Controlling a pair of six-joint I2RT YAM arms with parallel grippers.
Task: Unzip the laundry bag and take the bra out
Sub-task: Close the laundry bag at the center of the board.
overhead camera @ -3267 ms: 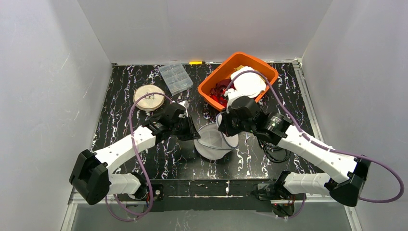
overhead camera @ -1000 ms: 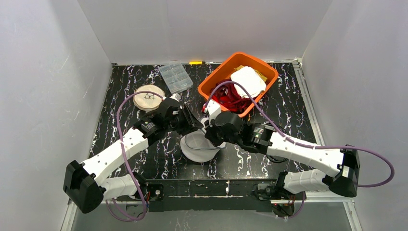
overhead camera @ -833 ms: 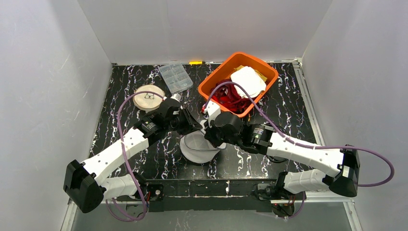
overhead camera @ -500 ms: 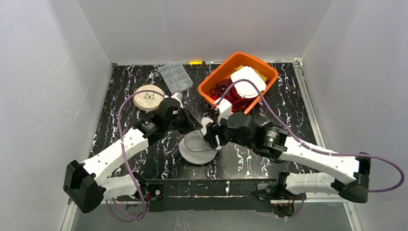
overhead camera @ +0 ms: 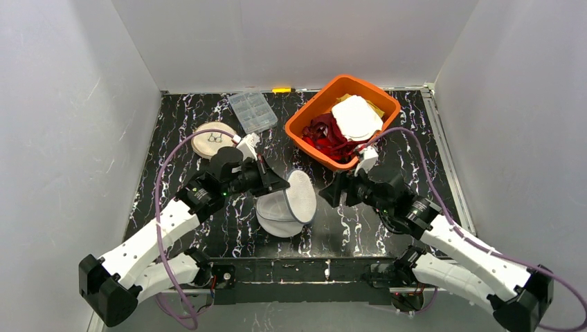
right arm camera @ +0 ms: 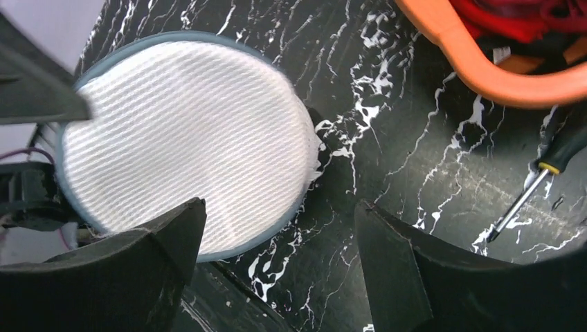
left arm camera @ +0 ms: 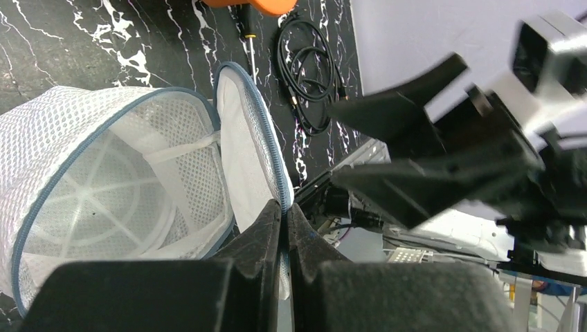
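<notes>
The black, white-veined marble-look desk (overhead camera: pixel 173 138) carries an orange plastic tub (overhead camera: pixel 296 133) of red and white cloth at the back right. Near the front middle lies the round white mesh laundry bag (overhead camera: pixel 275 211) with grey-blue zip edging. It is unzipped, and its circular lid (overhead camera: pixel 302 196) stands up on its right side. White fabric bands show inside; whether they are the bra I cannot tell. The left fingers (left arm camera: pixel 266 235) are clenched on the lid's zip edge. The right fingers (right arm camera: pixel 159 242) are spread wide, grasping nothing, and hover just right of the lid. A black-handled screwdriver (right arm camera: pixel 533 187) lies near the tub.
</notes>
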